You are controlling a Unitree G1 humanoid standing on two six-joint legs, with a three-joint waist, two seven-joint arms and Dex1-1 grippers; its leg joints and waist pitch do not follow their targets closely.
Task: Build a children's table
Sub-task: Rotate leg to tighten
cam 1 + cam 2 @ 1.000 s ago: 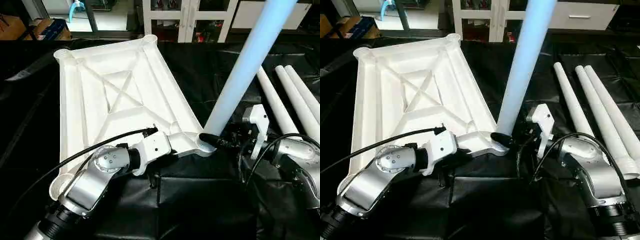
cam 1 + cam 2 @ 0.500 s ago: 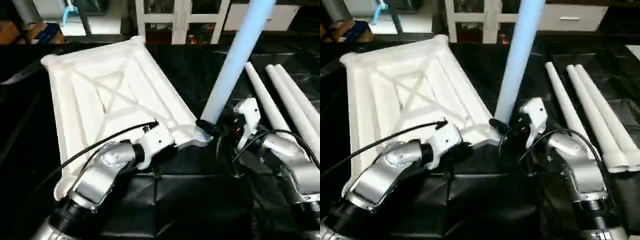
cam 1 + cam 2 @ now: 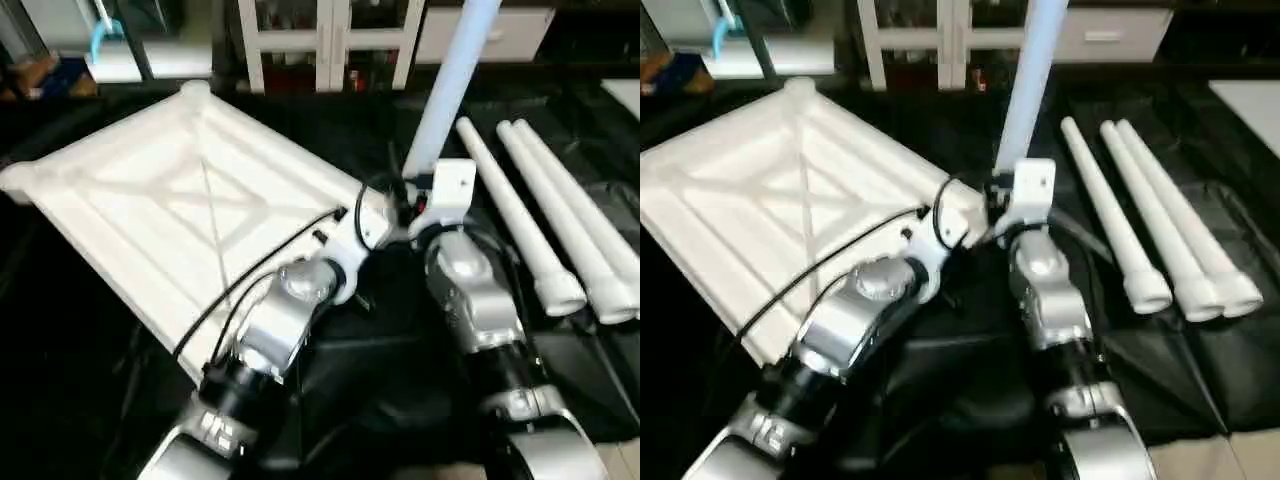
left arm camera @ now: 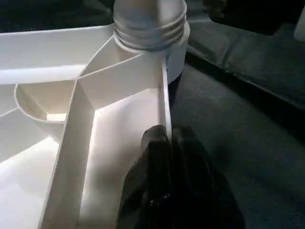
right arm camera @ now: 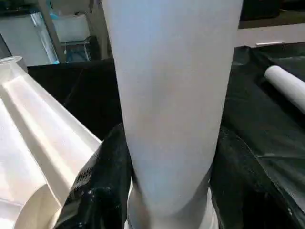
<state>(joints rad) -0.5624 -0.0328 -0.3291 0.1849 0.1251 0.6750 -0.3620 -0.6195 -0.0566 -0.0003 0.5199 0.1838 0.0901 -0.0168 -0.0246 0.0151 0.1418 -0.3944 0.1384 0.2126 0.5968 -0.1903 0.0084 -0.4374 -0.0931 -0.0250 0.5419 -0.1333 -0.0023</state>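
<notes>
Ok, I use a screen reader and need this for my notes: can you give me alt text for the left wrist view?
The left gripper is shut on a thin edge wall of the upturned white tabletop. Just beyond it, the threaded end of a leg sits in the corner socket, with black cloth beside the top.

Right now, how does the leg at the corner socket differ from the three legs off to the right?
The standing leg is upright, its threaded end at the tabletop's corner socket; the three spare legs lie flat on the black cloth.
The standing leg sits between the right claw's fingers; the spare legs lie untouched.
All are white tapered tubes.
</notes>
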